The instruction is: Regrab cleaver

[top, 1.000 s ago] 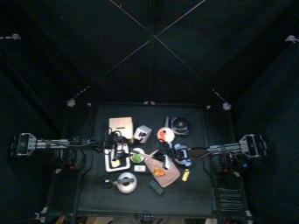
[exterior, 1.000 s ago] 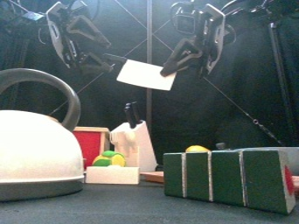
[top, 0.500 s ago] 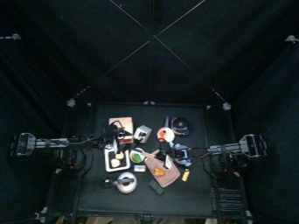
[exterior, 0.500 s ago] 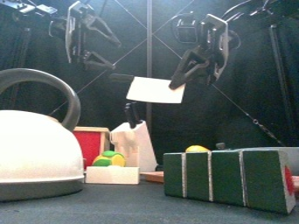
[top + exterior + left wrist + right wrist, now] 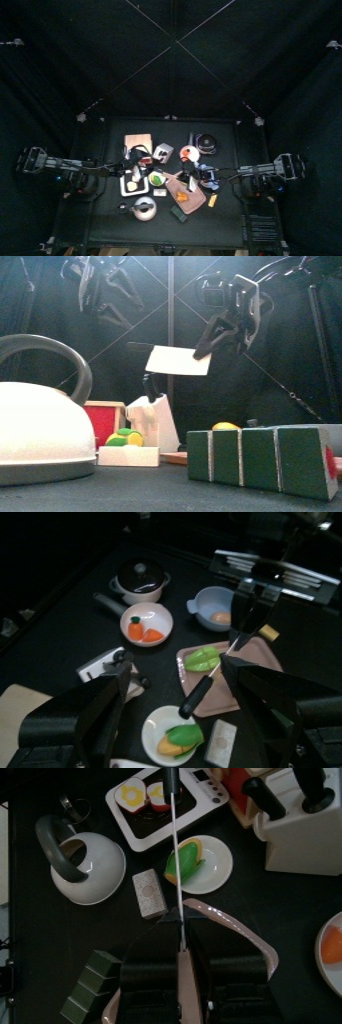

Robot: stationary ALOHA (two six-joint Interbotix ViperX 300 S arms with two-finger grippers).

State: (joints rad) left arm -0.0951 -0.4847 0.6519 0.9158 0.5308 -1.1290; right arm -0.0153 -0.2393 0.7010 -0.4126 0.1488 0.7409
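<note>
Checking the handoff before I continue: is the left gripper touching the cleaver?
No. In the front view the left gripper hangs apart from the cleaver, which only the right gripper holds by one edge.

right gripper (image 5: 205,351) clamps cleaver (image 5: 179,360) aloft — left gripper (image 5: 104,306) apart, empty

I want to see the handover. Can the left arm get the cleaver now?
Probably yes. The cleaver hangs in the air, held by the right gripper. The left gripper is open, up beside it, with nothing between them.
</note>
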